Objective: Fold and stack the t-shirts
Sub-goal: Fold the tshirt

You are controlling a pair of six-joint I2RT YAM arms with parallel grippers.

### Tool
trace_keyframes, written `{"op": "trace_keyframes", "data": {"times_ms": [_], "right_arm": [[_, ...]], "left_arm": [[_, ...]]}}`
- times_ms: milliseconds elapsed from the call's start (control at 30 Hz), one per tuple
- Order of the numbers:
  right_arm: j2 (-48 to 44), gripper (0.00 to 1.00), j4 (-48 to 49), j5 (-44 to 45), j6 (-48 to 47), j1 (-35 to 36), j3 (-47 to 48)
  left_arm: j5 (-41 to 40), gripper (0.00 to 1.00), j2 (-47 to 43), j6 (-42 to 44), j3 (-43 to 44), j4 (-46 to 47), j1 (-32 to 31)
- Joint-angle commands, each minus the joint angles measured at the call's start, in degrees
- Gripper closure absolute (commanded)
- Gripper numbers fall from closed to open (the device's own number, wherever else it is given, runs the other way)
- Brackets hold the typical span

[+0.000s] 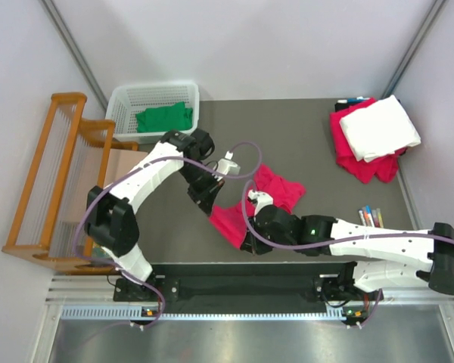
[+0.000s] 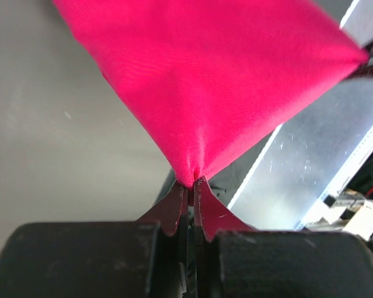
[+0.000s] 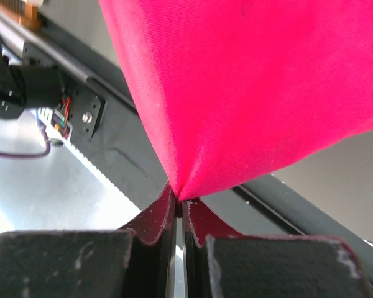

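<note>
In the top view, a crimson-pink cloth t-shirt (image 1: 280, 189) lies crumpled in the middle of the dark grey table (image 1: 318, 151), between the two arms. The left gripper (image 1: 212, 208) is at its lower left edge and the right gripper (image 1: 246, 243) is at its bottom corner, near the front of the table. From this view I cannot tell how the fingers stand. In the upper left, a bright green cloth t-shirt (image 1: 163, 117) lies inside a white plastic lattice basket (image 1: 155, 89), and a brown wooden rack (image 1: 53, 174) stands at the left edge of the frame. In the upper right, a white folded cloth t-shirt (image 1: 378, 127) rests on top of a second crimson-pink cloth (image 1: 359, 162). Small coloured pens (image 1: 369, 218) lie right of centre, just above the right arm. In the left wrist view, the left gripper (image 2: 191, 183) is closed on a pinch of the crimson-pink cloth t-shirt (image 2: 205, 81), which spreads wide and taut from the fingertips toward the top of the frame. In the right wrist view, the right gripper (image 3: 180, 198) is also closed on a pinch of the same shirt (image 3: 255, 81), and the cloth fans out upward and to the right.
</note>
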Motion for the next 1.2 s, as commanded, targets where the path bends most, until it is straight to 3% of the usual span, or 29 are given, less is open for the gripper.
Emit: {"op": "trace_keyframes", "data": {"times_ms": [0,67,300,400,833,1167], "right_arm": [[-3.0,1.0,-9.7,1.9,1.0,0.3,1.1],[-4.8,1.0,-10.8,4.9,1.4,-0.9,1.2],[-11.1,1.0,-15.8,12.0,3.3,-7.4,0.8],[-12.5,1.0,-17.5,13.8,3.4,-11.9,0.5],[-10.0,1.0,-17.0,11.4,-1.7,-32.5,-1.6],[-2.7,1.0,-8.3,4.0,-8.3,-48.6,-3.4]], "left_arm": [[-3.8,0.97,4.6,-1.3,9.6,3.4,1.1],[-3.8,0.98,8.8,-3.9,13.4,5.5,1.1],[-1.9,1.0,27.1,-10.9,40.6,3.0,0.7],[-2.1,1.0,31.3,-12.3,46.4,2.6,0.2],[-3.9,1.0,36.9,-23.5,49.9,16.6,-1.1],[-7.0,1.0,42.2,-25.1,52.1,21.4,-3.7]]}}
